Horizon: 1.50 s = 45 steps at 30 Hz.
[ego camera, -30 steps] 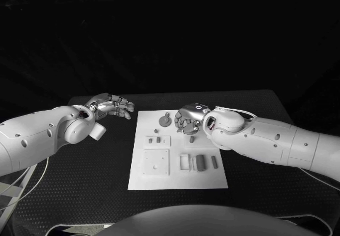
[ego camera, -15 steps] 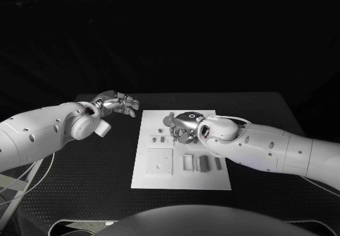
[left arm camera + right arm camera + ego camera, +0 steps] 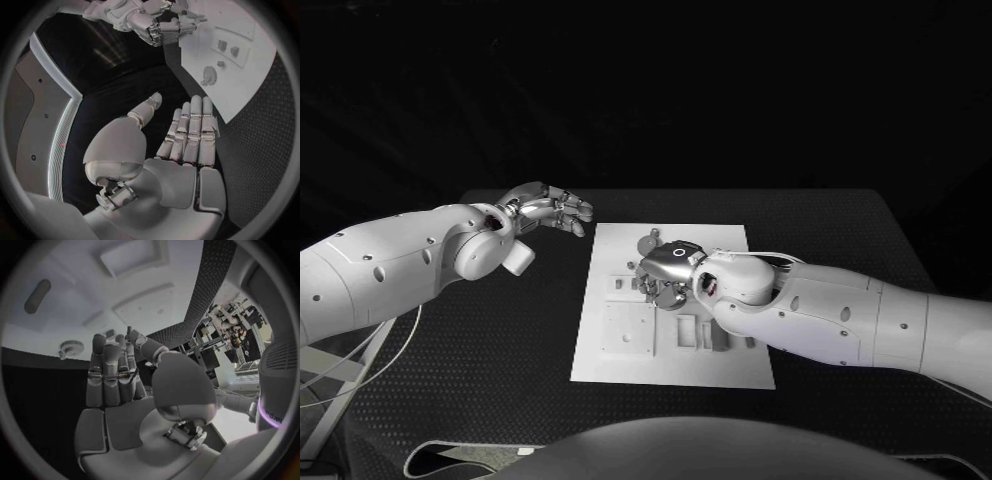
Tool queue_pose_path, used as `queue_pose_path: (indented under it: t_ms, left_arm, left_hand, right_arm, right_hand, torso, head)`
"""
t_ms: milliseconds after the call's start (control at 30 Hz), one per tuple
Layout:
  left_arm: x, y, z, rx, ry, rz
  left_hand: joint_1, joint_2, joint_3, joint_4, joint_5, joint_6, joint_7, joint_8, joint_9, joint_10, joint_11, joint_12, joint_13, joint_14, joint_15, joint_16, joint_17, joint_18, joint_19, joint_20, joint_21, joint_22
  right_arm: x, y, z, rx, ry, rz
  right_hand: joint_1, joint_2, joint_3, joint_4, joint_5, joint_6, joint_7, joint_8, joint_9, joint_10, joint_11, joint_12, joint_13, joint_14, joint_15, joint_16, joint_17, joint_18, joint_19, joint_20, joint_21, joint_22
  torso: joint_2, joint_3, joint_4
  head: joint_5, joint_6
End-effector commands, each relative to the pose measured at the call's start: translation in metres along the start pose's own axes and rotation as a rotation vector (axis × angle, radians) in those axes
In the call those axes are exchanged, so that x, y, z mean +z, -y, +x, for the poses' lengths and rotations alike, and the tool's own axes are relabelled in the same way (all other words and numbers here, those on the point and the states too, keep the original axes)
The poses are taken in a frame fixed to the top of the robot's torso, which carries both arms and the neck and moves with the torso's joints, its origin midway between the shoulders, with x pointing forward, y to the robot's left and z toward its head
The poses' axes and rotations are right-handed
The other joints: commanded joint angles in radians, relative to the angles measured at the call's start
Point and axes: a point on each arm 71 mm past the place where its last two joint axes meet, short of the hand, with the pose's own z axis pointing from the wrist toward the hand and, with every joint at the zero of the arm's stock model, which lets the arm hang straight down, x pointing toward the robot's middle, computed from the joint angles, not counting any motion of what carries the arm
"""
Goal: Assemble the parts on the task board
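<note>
Your right hand (image 3: 668,272) has moved down the board (image 3: 733,365) from its far end to the small parts (image 3: 623,285) at mid-board, fingers closed on a part. Your left hand (image 3: 548,209) hovers over the bench (image 3: 473,350), empty, fingers apart. A part is already picked.

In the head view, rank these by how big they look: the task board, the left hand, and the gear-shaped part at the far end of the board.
1. task board
2. left hand
3. gear-shaped part, partly hidden by the right hand
</note>
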Motion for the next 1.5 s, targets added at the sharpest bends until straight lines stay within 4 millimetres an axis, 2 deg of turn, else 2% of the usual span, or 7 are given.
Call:
queue_pose_path:
  t_ms: [33, 300, 533, 700, 1033, 1267, 1500]
  left_arm:
    - [0.002, 0.003, 0.002, -0.002, -0.013, 0.012]
    - [0.002, 0.003, 0.003, -0.002, -0.013, 0.012]
    - [0.002, 0.003, 0.003, -0.002, -0.016, 0.013]
    - [0.002, 0.003, 0.003, -0.002, -0.014, 0.009]
    - [0.002, 0.003, 0.003, 0.000, -0.017, 0.005]
    - [0.001, 0.003, 0.002, 0.001, -0.016, 0.005]
    - [0.002, 0.003, 0.003, 0.001, -0.014, 0.006]
  left_hand:
    - [-0.008, 0.004, -0.004, 0.000, -0.005, -0.005, 0.032, 0.003, -0.001, -0.006, 0.002, 0.003, -0.002, 0.007, 0.003, -0.006, 0.002, 0.018, 0.006, -0.003, 0.000, -0.001]
    - [-0.008, 0.004, -0.004, 0.000, -0.005, -0.005, 0.032, 0.004, -0.001, -0.006, 0.002, 0.003, -0.002, 0.007, 0.003, -0.006, 0.003, 0.018, 0.006, -0.003, 0.000, -0.002]
    - [-0.008, 0.004, -0.004, 0.000, -0.005, -0.005, 0.032, 0.004, -0.001, -0.006, 0.002, 0.003, -0.002, 0.007, 0.003, -0.007, 0.003, 0.018, 0.006, -0.003, 0.000, -0.002]
    - [-0.008, 0.004, -0.004, 0.000, -0.005, -0.005, 0.032, 0.004, -0.001, -0.006, 0.002, 0.003, -0.002, 0.007, 0.003, -0.007, 0.004, 0.018, 0.006, -0.003, 0.000, -0.002]
    - [-0.008, 0.004, -0.003, 0.000, -0.005, -0.005, 0.032, 0.004, -0.001, -0.006, 0.002, 0.003, -0.002, 0.007, 0.003, -0.008, 0.004, 0.018, 0.005, -0.003, 0.000, -0.003]
    - [-0.008, 0.004, -0.003, 0.000, -0.005, -0.005, 0.032, 0.005, -0.001, -0.006, 0.002, 0.003, -0.002, 0.007, 0.003, -0.009, 0.005, 0.018, 0.005, -0.003, 0.000, -0.003]
    - [-0.008, 0.004, -0.003, 0.000, -0.005, -0.005, 0.032, 0.005, -0.001, -0.006, 0.002, 0.003, -0.002, 0.007, 0.003, -0.009, 0.006, 0.018, 0.005, -0.002, 0.000, -0.004]
  right_arm:
    - [0.001, -0.003, 0.003, -0.031, 0.007, -0.018]
    - [0.004, -0.007, 0.008, -0.040, -0.013, -0.027]
    - [0.007, -0.007, 0.014, -0.046, -0.035, -0.027]
    - [0.008, -0.011, 0.017, -0.044, -0.043, -0.036]
    - [0.008, -0.015, 0.019, -0.034, -0.046, -0.044]
    - [0.009, -0.016, 0.020, -0.034, -0.055, -0.047]
    - [0.010, -0.016, 0.026, -0.040, -0.074, -0.047]
  right_hand:
    - [-0.001, 0.009, -0.006, -0.001, 0.007, 0.006, -0.001, 0.002, 0.001, 0.009, 0.001, -0.005, 0.001, 0.003, -0.007, 0.004, 0.001, 0.009, 0.006, -0.001, 0.007, 0.024]
    - [0.000, 0.009, -0.006, -0.001, 0.007, 0.006, -0.001, 0.002, 0.002, 0.009, 0.001, -0.006, 0.002, 0.003, -0.007, 0.005, 0.002, 0.009, 0.006, -0.001, 0.008, 0.024]
    - [0.000, 0.009, -0.005, -0.001, 0.007, 0.006, -0.001, 0.002, 0.002, 0.010, 0.001, -0.006, 0.002, 0.003, -0.007, 0.005, 0.002, 0.009, 0.006, -0.001, 0.008, 0.024]
    - [0.000, 0.009, -0.005, -0.001, 0.007, 0.006, -0.001, 0.002, 0.002, 0.010, 0.001, -0.007, 0.003, 0.003, -0.007, 0.005, 0.002, 0.009, 0.006, -0.001, 0.009, 0.024]
    - [-0.001, 0.009, -0.006, -0.001, 0.007, 0.006, -0.001, 0.002, 0.003, 0.010, 0.001, -0.007, 0.003, 0.002, -0.007, 0.005, 0.002, 0.009, 0.005, -0.001, 0.009, 0.024]
    - [-0.002, 0.009, -0.006, -0.001, 0.007, 0.006, -0.001, 0.002, 0.003, 0.010, 0.001, -0.008, 0.004, 0.002, -0.007, 0.005, 0.002, 0.009, 0.005, -0.001, 0.009, 0.024]
    - [-0.003, 0.009, -0.006, -0.001, 0.007, 0.006, 0.000, 0.001, 0.004, 0.010, 0.001, -0.009, 0.004, 0.002, -0.007, 0.005, 0.002, 0.009, 0.005, -0.001, 0.010, 0.024]
  torso:
    - [0.001, -0.0007, 0.0019]
    - [0.000, -0.0007, -0.0002]
    - [0.000, -0.0004, 0.0010]
    - [0.000, -0.0002, -0.0013]
    - [-0.001, -0.0014, -0.0023]
    - [0.000, -0.0020, 0.0005]
    - [0.000, -0.0001, 0.0003]
  head:
    - [0.003, 0.000]
    - [0.011, 0.000]
    - [0.016, 0.000]
    - [0.020, 0.000]
    - [0.017, 0.000]
    - [0.011, 0.000]
    - [0.015, 0.000]
